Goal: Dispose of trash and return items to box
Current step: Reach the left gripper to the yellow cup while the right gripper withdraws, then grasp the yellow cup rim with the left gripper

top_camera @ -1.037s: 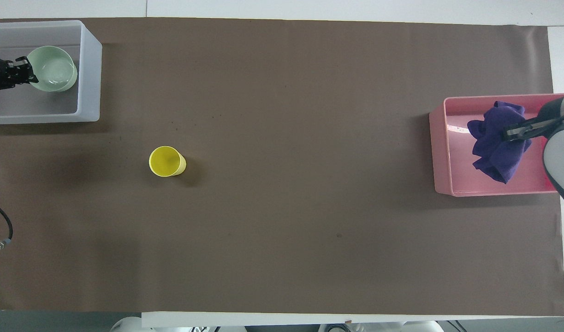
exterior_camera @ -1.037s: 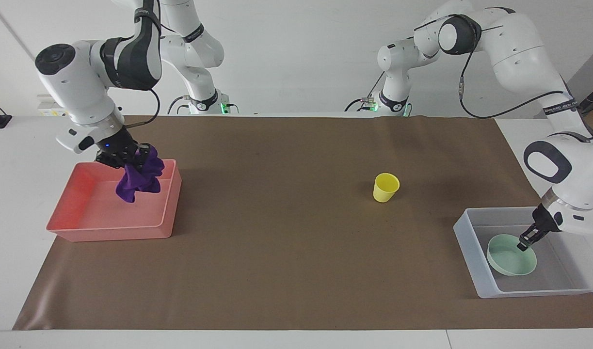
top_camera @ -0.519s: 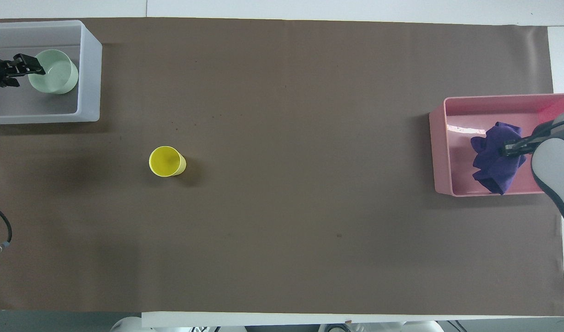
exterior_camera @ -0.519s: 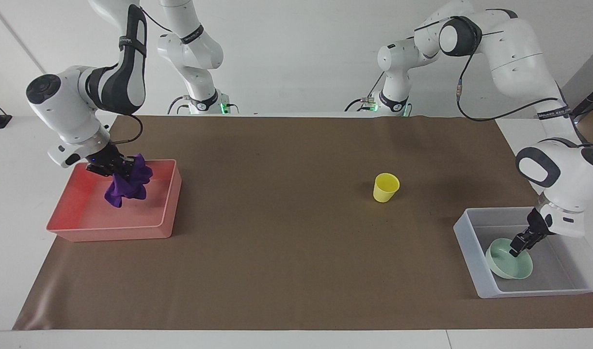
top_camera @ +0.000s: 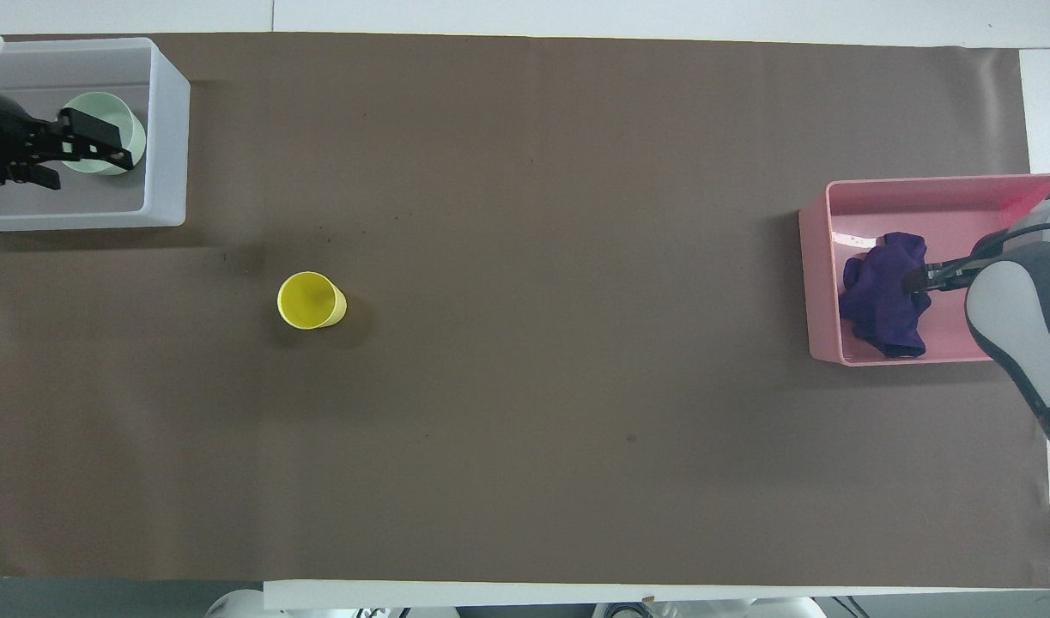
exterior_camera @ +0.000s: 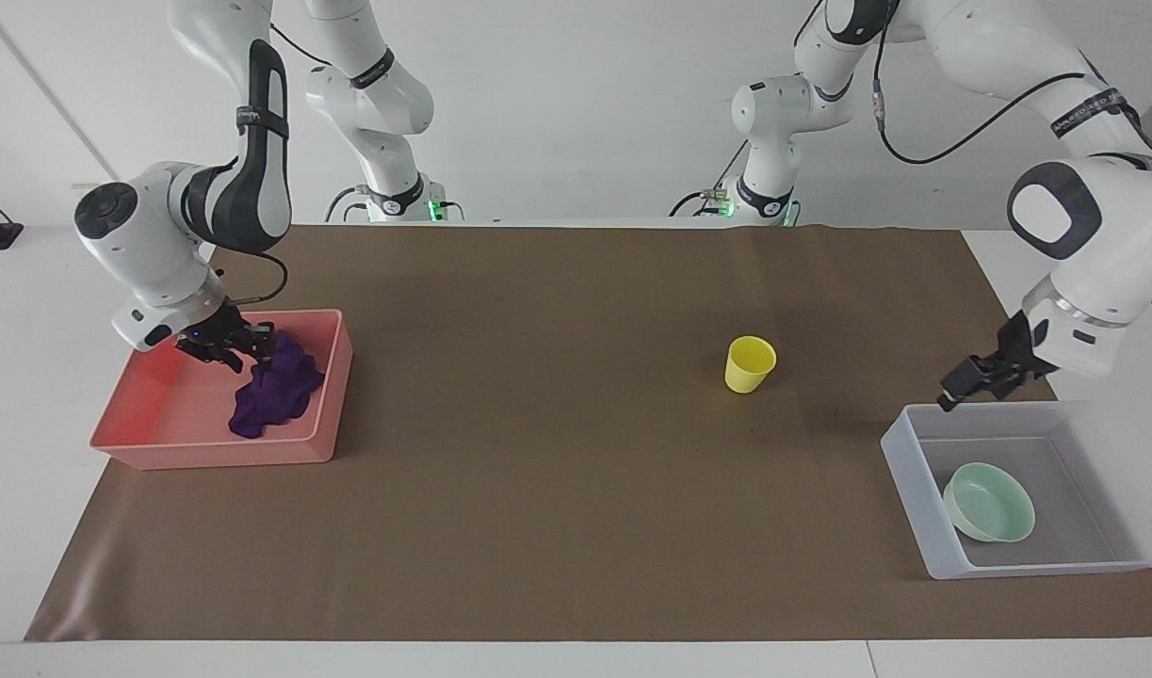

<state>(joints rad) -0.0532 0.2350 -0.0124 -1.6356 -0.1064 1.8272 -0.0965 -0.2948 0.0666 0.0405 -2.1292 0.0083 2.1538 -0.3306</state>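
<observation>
The purple trash cloth [exterior_camera: 276, 395] lies crumpled in the salmon-pink bin [exterior_camera: 208, 452], at the side toward the table's middle; it also shows in the overhead view [top_camera: 885, 296]. My right gripper [exterior_camera: 251, 344] is low in that bin, open, at the cloth's upper edge [top_camera: 922, 280]. The mint-green bowl [exterior_camera: 990, 504] sits upright in the translucent grey-white box [exterior_camera: 905, 471]. My left gripper [exterior_camera: 964, 386] is open and empty, raised above the box; from overhead [top_camera: 95, 148] it covers part of the bowl [top_camera: 104, 110]. The yellow cup [exterior_camera: 750, 364] stands upright on the brown mat.
The box [top_camera: 168, 129] stands at the left arm's end of the table and the pink bin [top_camera: 816, 283] at the right arm's end. The cup [top_camera: 310, 300] is nearer to the robots than the box. A brown mat covers the table.
My left gripper has let go of the bowl and risen out of the box. My right gripper has lowered and released the cloth, which now lies in the pink bin.
</observation>
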